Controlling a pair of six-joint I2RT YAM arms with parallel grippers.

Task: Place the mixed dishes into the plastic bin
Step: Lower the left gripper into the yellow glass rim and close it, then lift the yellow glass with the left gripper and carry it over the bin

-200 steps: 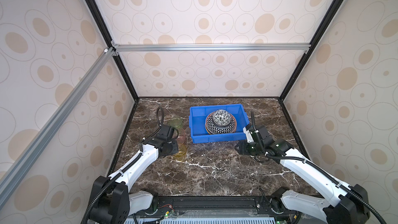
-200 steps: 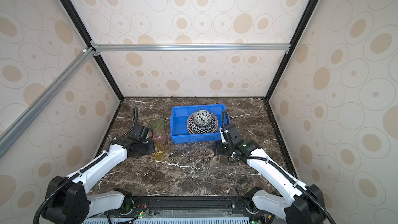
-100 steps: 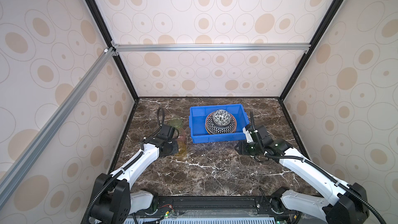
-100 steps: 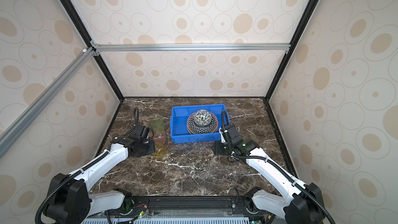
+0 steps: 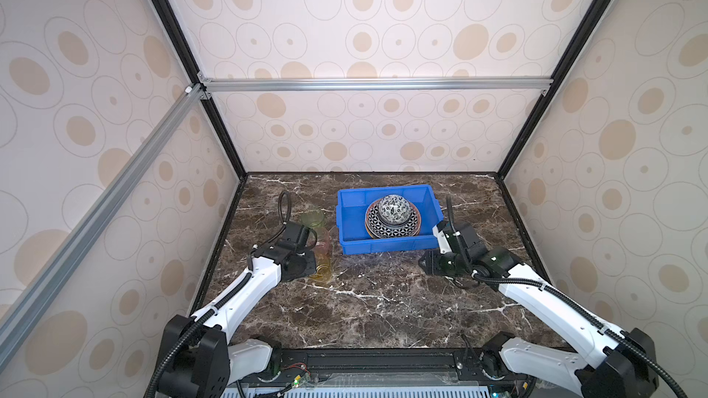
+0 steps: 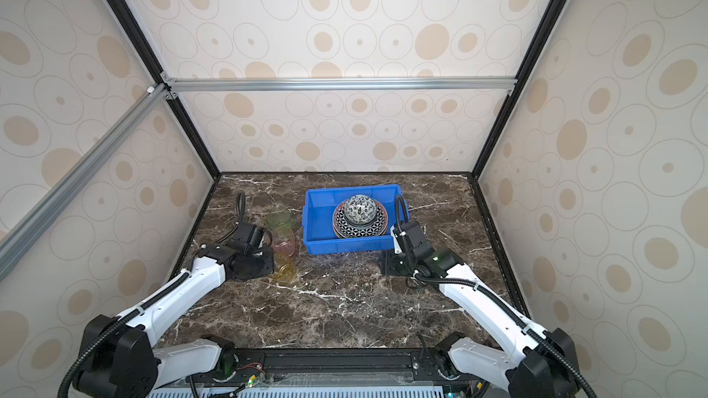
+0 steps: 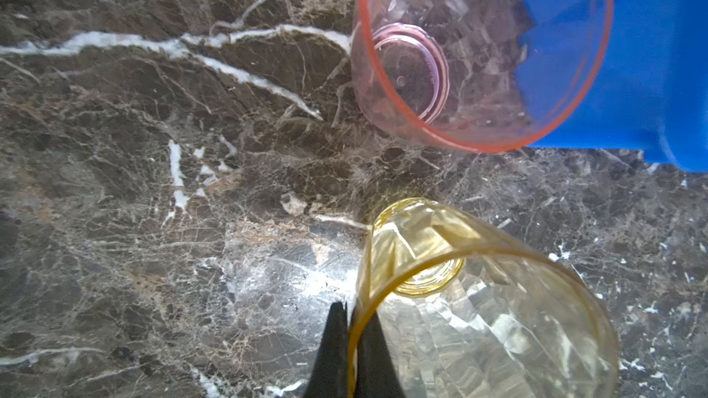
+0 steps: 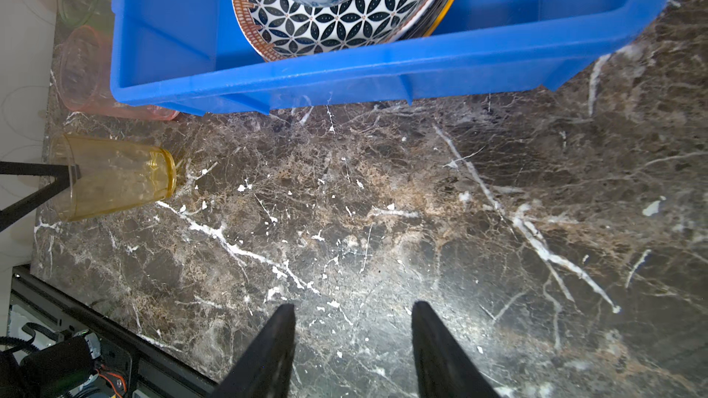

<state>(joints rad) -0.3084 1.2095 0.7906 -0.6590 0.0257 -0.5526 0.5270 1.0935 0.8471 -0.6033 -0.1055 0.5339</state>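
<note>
Yellow cup [image 7: 479, 319] upright on the table [image 8: 383, 204], left gripper [image 7: 350, 306] clamped on its rim. Pink cup [image 7: 402, 70] stands just beside the bin [image 8: 344, 78], green cup [image 5: 312, 218] behind it. Plates [image 8: 344, 17] and bowl [image 5: 394, 206] stacked inside the bin. Right gripper [image 8: 354, 310] half open, empty.

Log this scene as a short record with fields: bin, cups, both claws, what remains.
bin: blue bin on the marble table, holding a stack of plates with a patterned bowl on top
cups outside bin: green cup, pink cup, yellow cup, in a row left of the bin
left claw: shut on the yellow cup's rim, one finger inside, one outside
right claw: open, empty, above the table by the bin's front right corner
remaining: all three cups
</note>
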